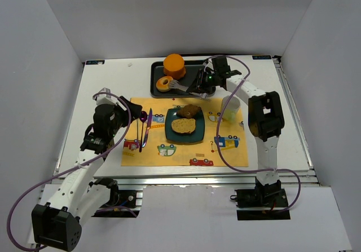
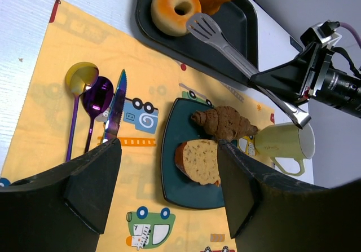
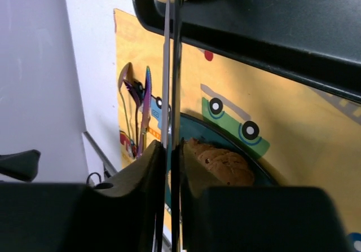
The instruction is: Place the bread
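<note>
bread on teal plate, apart from right gripper | right gripper clamps tongs, seemingly above tray | left gripper spread

Bright, even, diffuse light fills the white-walled overhead view, probably from above. Shadows beneath the arms are soft and faint, and detail is crisp. In the left wrist view the left gripper looms dark, its near fingers slightly soft. The right wrist view is dimmer: the right gripper is blurred and shadowed, while the tongs catch a thin glare.
</note>
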Robot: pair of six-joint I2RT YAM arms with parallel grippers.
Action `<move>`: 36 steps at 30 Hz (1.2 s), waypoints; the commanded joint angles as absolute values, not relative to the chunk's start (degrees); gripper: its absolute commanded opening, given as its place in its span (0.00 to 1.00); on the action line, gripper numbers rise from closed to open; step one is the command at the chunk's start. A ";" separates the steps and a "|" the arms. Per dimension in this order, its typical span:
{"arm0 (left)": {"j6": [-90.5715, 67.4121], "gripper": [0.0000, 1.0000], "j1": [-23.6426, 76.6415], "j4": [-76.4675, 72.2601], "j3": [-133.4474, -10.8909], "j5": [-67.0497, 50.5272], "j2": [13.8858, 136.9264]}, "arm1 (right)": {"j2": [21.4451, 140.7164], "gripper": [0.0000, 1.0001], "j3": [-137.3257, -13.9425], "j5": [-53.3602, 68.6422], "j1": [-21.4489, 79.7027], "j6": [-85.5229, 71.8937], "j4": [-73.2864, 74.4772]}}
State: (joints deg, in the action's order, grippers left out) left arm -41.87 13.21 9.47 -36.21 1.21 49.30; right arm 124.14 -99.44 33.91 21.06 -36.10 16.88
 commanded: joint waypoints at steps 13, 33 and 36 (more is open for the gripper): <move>-41.57 0.78 13.01 8.26 -37.62 1.41 48.96 | 110.51 0.00 -87.37 48.77 16.44 -37.02 4.40; -41.75 0.78 13.01 6.33 -32.52 0.44 43.33 | 78.85 0.00 -57.75 47.47 16.61 14.41 38.68; -41.75 0.78 13.01 6.15 -32.17 0.18 43.16 | 77.96 0.00 -56.17 46.59 16.61 14.15 37.19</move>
